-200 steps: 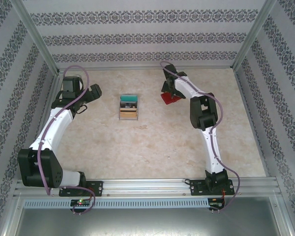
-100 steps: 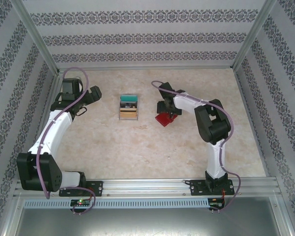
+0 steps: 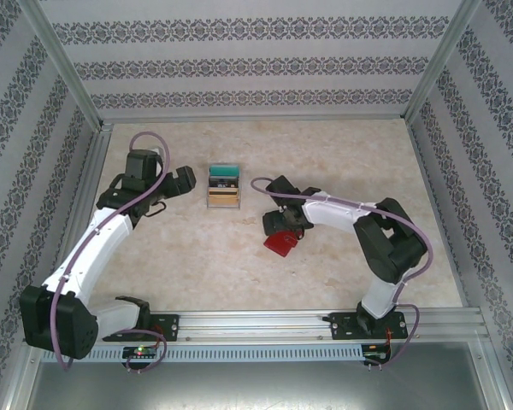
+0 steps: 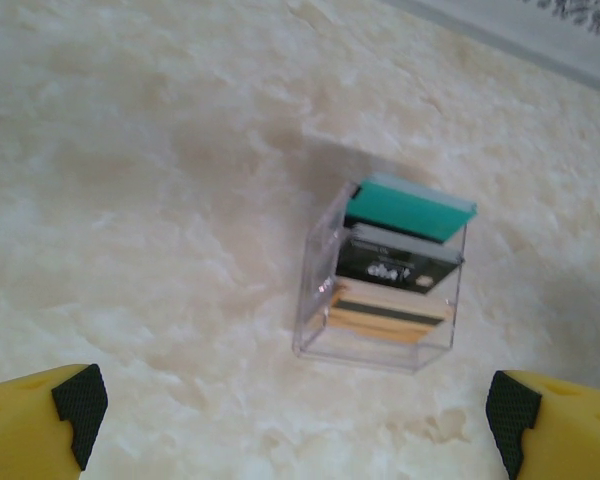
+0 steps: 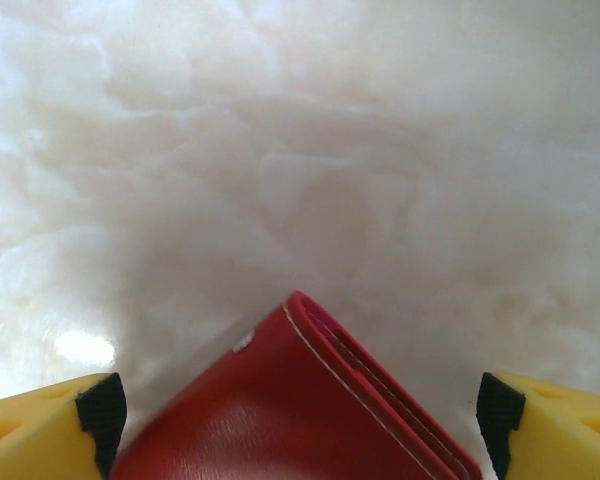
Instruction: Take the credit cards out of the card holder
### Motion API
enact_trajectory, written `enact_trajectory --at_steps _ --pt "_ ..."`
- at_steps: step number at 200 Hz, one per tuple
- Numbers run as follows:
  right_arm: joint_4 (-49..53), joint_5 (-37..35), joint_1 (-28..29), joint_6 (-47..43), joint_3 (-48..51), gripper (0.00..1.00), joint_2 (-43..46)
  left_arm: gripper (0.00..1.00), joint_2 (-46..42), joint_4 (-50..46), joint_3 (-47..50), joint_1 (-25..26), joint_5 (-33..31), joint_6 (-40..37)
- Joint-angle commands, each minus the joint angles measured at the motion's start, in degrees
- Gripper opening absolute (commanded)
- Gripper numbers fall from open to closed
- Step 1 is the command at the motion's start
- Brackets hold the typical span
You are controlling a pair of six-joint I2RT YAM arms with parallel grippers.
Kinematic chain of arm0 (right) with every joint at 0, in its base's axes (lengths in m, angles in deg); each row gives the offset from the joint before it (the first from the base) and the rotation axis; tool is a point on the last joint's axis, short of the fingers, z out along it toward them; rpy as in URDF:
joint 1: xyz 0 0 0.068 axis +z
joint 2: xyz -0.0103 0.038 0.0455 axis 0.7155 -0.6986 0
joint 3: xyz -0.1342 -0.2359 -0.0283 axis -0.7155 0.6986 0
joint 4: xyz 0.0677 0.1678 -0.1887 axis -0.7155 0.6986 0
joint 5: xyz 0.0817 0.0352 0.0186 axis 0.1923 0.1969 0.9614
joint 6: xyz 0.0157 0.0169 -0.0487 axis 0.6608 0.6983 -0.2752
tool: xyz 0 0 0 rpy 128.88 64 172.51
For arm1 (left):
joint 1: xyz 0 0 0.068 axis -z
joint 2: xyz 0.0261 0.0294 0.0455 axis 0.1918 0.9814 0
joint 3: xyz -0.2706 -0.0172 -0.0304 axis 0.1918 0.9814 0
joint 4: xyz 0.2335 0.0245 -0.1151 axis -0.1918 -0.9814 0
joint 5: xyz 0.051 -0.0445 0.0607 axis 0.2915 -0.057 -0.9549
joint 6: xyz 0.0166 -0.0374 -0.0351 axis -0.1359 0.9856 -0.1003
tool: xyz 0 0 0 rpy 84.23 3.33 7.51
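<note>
**Card holder brought nearer, cards not yet out**
The right pincer point(image 3: 280, 229), grasping the folded red card holder point(image 3: 280, 243) across its width, has carried it from far-right of the clear card box point(image 3: 224, 188) to near-right. The left pincer point(image 3: 186, 181), released, is moving toward that box from its left.
</note>
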Motion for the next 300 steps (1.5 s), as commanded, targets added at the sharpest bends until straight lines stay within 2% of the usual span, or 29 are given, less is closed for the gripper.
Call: enact_trajectory --at_steps 1,44,73,87,99,200,232,255,270,291,300 --pt "3.2 -3.2 0.0 4.7 -0.5 0.91 5.7 0.99 0.1 -5.7 -0.9 2.2 -1.5 1.9" --pt "9.9 -7.2 2.6 15.8 -1.5 0.73 8.3 0.99 1.1 -7.6 -1.6 3.4 2.6 0.6" --pt "13.9 -9.6 6.8 21.0 -2.1 0.60 7.1 0.99 0.1 -6.9 -1.5 3.8 5.3 1.1" --pt "14.6 -10.2 8.1 23.6 -1.6 0.58 6.0 0.99 -0.4 -5.6 -0.7 3.9 6.5 1.3" --pt "15.0 -10.4 8.7 25.2 -1.2 0.51 5.3 0.99 -0.6 -5.1 -0.5 4.0 7.9 1.2" --pt "14.3 -10.1 8.6 24.0 -4.0 0.43 -2.6 0.99 0.0 -5.5 -0.2 4.9 9.9 0.3" --pt "13.8 -9.2 8.7 24.7 -2.8 0.35 -2.1 0.99 0.2 -5.8 -0.1 4.9 10.6 0.6" --pt "12.9 -8.9 8.9 25.2 -1.3 0.25 -1.0 0.99 0.4 -5.5 0.1 5.0 11.1 0.8" --pt "13.0 -9.1 9.0 25.1 -1.0 0.13 -0.4 0.99 0.6 -5.3 0.1 5.1 11.6 1.0" --pt "12.5 -9.3 9.1 25.0 -0.7 0.07 0.8 0.99 1.0 -4.6 0.2 5.2 12.4 1.5" --pt "12.1 -9.2 9.1 24.7 -0.6 0.01 1.4 0.99 1.2 -4.2 0.3 5.3 13.2 2.0"
